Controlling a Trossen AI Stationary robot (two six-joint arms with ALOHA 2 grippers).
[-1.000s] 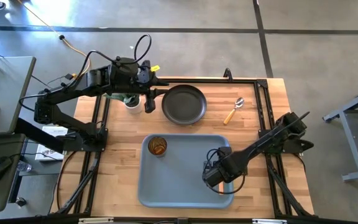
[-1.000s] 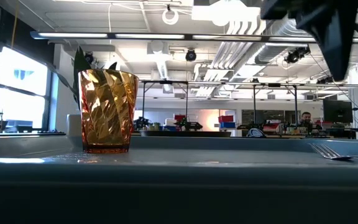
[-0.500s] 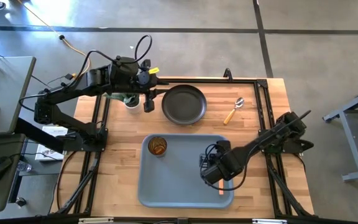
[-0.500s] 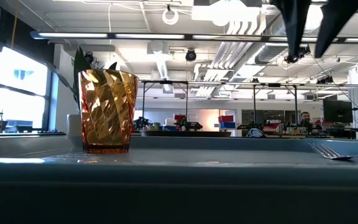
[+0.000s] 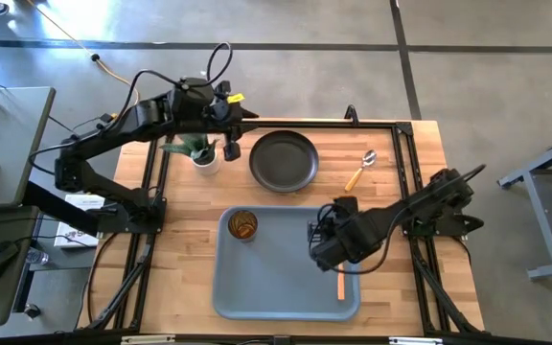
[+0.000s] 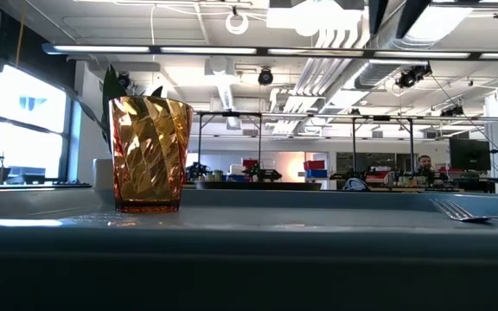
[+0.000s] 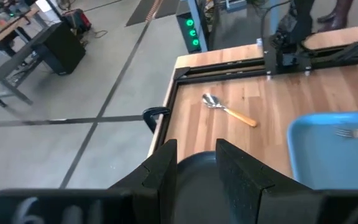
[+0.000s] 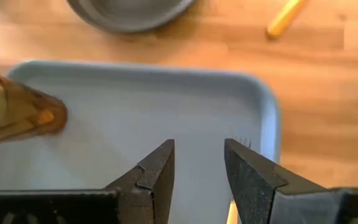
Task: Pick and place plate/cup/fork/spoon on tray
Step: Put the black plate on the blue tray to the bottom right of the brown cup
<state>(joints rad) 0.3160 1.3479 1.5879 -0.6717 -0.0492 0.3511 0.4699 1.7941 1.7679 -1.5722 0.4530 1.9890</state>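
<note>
The tray [image 5: 286,264] lies on the near half of the table [image 5: 391,172]. The cup [image 5: 243,225] stands in the tray's far left corner. The fork [image 5: 341,286] lies in the tray by its right rim, near the near right corner. The plate [image 5: 283,160] sits on the table behind the tray, apart from it. The spoon [image 5: 361,169] lies on the table to the right of the plate. A potted plant [image 5: 202,153] stands at the table's far left, left of the plate.
</note>
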